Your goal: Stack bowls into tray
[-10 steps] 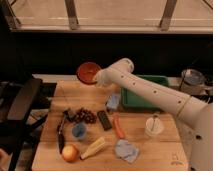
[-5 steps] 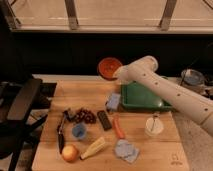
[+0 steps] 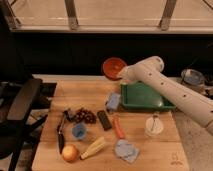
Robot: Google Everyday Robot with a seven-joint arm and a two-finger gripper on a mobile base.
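The glossy orange-red bowl (image 3: 113,67) hangs tilted in the air just past the far left corner of the green tray (image 3: 145,98). My gripper (image 3: 122,75) sits at the end of the white arm reaching in from the right. It is shut on the bowl's near rim, and the fingers are mostly hidden behind the bowl and wrist. The tray lies on the right side of the wooden board (image 3: 47,122) with nothing in it. A dull greyish-purple bowl (image 3: 192,78) stands far right, off the board, beyond the arm.
On the board lie a blue sponge (image 3: 113,101), grapes (image 3: 86,116), a black block (image 3: 104,120), a carrot (image 3: 118,128), a small blue cup (image 3: 78,131), an apple (image 3: 70,152), corn (image 3: 94,147), a blue cloth (image 3: 125,149) and a clear cup (image 3: 153,125). A black chair (image 3: 22,100) stands left.
My arm has carried the orange-red bowl to the right, from above the board's far edge to beside the tray's far left corner. The last step was small.
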